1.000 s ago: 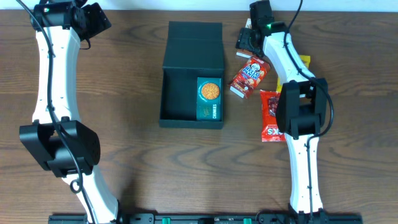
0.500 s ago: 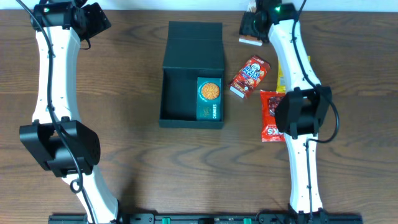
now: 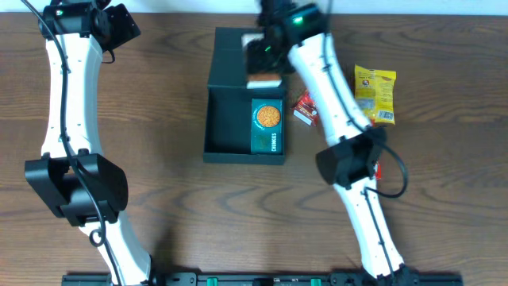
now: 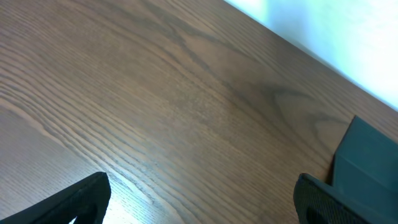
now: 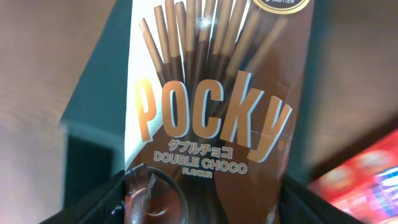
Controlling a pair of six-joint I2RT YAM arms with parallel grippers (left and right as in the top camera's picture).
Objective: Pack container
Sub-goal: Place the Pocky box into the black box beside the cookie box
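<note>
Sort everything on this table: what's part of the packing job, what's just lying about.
In the job: container, teal cookie packet inside it, Pocky box in the right gripper.
Lying about: yellow packet, red packet, both on the table, perhaps next.

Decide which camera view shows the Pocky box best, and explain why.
Right wrist: the Pocky box fills the frame, label readable. Overhead shows only a small pale sliver under the right claw. Left wrist shows none.
</note>
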